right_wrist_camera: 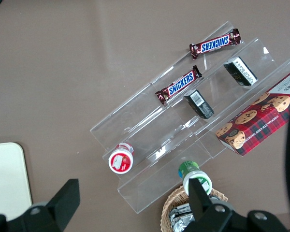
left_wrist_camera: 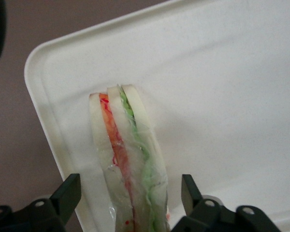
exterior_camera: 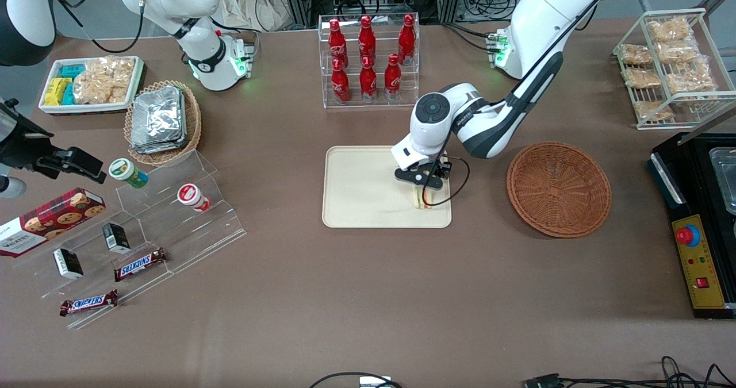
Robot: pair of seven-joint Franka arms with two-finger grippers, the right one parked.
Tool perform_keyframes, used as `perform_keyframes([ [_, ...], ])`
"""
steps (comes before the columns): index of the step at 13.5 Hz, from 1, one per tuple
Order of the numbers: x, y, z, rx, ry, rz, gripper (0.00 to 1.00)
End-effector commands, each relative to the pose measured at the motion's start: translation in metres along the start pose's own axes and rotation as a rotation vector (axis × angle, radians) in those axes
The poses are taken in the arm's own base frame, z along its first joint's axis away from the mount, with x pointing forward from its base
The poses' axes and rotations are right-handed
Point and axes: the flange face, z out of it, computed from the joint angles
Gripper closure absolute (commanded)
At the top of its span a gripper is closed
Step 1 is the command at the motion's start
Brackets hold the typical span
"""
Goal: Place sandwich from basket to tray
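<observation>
The sandwich point(exterior_camera: 422, 202) stands on edge on the cream tray point(exterior_camera: 356, 204), near the tray corner that is closest to the front camera and to the basket. In the left wrist view its red and green filling layers point(left_wrist_camera: 128, 154) run between pale bread slices, over the tray point(left_wrist_camera: 222, 96). My left gripper point(exterior_camera: 424, 188) hangs straight above the sandwich. It is open point(left_wrist_camera: 130, 186): each black finger point(left_wrist_camera: 70, 193) stands off from the bread with a gap. The reddish-brown wicker basket point(exterior_camera: 559, 188) lies empty beside the tray, toward the working arm's end.
A clear rack of red bottles point(exterior_camera: 368, 54) stands farther from the front camera than the tray. Toward the parked arm's end are a tan basket of foil packets point(exterior_camera: 163, 120), an acrylic step shelf point(exterior_camera: 172, 221) with snacks and a white snack tray point(exterior_camera: 92, 83). A wire rack point(exterior_camera: 673, 66) and black box point(exterior_camera: 698, 227) occupy the working arm's end.
</observation>
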Motion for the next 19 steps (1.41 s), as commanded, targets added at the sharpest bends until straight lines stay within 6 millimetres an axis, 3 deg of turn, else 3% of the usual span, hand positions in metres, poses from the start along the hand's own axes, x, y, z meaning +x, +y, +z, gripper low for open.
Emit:
perform_keyframes([
  [1, 0.026, -0.007, -0.037, 0.039, 0.015, -0.122, 0.0],
  [6, 0.079, -0.049, -0.116, 0.098, -0.045, -0.297, 0.0],
  [8, 0.097, -0.095, -0.139, 0.09, -0.028, -0.376, 0.0],
  [9, 0.1, -0.114, -0.155, 0.074, -0.018, -0.417, 0.0],
  [13, 0.11, -0.169, -0.184, 0.06, 0.02, -0.491, 0.0],
  [14, 0.107, -0.172, -0.195, 0.044, 0.013, -0.474, 0.0],
  [19, 0.083, -0.247, -0.236, 0.051, -0.087, -0.387, 0.0],
])
